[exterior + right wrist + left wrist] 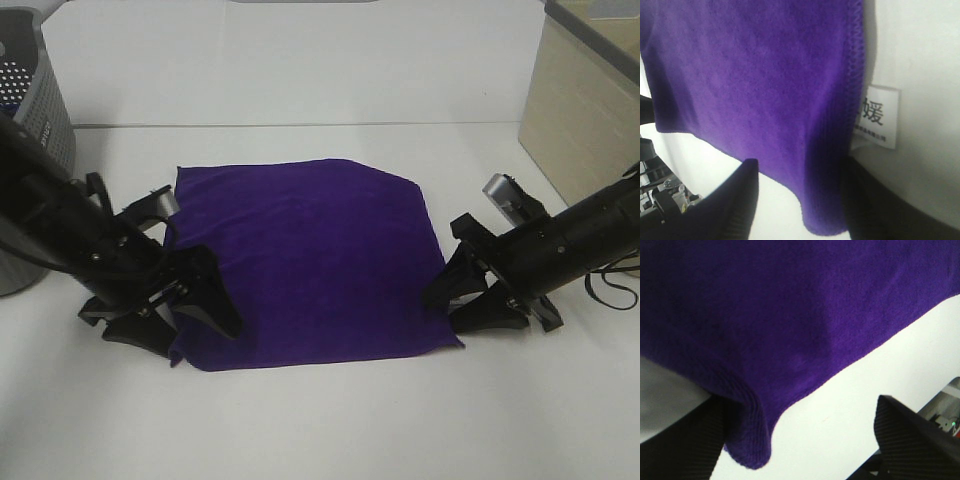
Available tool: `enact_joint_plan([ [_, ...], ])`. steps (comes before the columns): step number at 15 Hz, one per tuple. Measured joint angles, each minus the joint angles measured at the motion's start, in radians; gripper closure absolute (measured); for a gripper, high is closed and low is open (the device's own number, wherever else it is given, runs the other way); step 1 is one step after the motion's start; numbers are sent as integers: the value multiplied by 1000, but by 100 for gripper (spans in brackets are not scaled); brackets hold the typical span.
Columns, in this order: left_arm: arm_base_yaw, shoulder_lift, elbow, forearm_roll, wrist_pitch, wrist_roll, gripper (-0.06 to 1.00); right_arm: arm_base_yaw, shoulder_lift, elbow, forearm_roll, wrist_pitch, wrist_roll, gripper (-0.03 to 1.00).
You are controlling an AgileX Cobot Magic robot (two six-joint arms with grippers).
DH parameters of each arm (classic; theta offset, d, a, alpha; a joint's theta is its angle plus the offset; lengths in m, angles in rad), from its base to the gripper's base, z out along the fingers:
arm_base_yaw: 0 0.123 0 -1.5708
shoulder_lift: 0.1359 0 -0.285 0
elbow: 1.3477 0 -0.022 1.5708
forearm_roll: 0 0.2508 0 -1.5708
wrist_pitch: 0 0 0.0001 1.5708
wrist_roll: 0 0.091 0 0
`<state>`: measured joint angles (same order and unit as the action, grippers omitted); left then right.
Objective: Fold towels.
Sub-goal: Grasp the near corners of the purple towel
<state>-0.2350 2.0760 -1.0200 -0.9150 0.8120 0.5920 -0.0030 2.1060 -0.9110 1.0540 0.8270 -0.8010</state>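
The purple towel [310, 260] lies spread flat in the middle of the white worktop [300, 430]. The left end effector [198, 335] straddles its near left corner, partly open, with cloth draped over one jaw. The right end effector [445, 310] straddles the near right corner beside the white tag [879, 116], also partly open and not clamped.
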Motion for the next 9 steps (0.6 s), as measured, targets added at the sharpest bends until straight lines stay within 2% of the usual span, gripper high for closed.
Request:
enact_joint_plan([
  [2, -59, 69, -139, 141, 108, -190, 26, 79, 25, -39, -24, 19, 30, 51],
  [4, -102, 110, -241, 283, 175, -346, 34, 160, 28, -93, -122, 4, 131, 53],
  [5, -117, 121, -267, 328, 186, -389, 41, 184, 27, -116, -189, -11, 193, 57],
  [7, -120, 134, -294, 351, 198, -413, 63, 202, 26, -136, -270, -29, 292, 74],
  [9, -122, 147, -301, 321, 188, -389, 90, 202, 26, -139, -296, -33, 316, 94],
])
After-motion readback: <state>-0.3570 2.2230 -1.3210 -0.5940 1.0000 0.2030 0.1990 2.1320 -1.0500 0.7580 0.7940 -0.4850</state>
